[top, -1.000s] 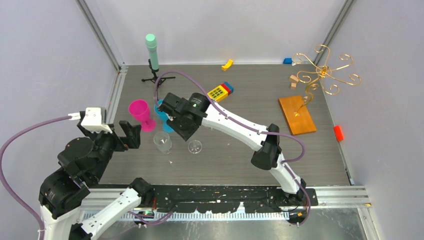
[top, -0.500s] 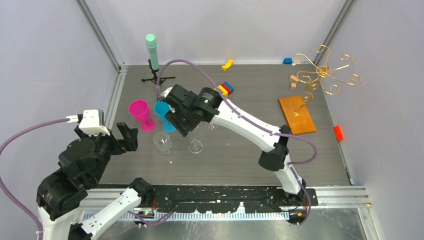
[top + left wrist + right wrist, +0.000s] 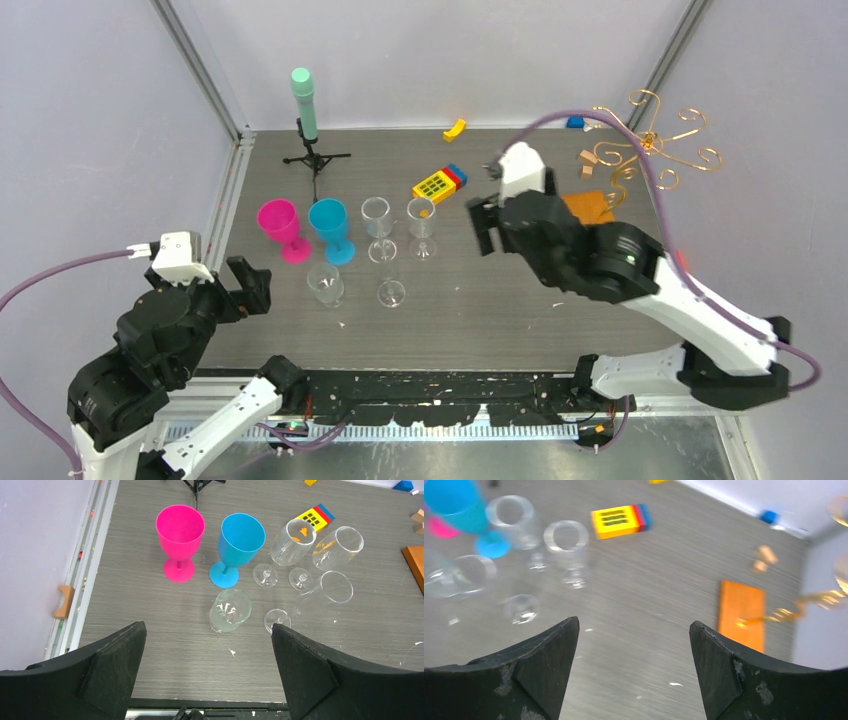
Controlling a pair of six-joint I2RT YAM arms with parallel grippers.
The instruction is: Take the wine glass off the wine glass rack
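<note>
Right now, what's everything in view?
pink goblet: 1, pink, table left
blue goblet: 1, blue, right of pink
clear glasses: 4, clear, beside goblets
toy block: 1, yellow-blue-red, behind glasses
curved block: 1, yellow, far edge
small block: 1, blue, far edge
wood blocks: count unclear, tan, by rack
rack: 1, gold wire, orange-brown base, far right
cylinder on tripod: 1, mint, far left
left end effector: 1, black, open, near left
right end effector: 1, black, open, centre-right
</note>
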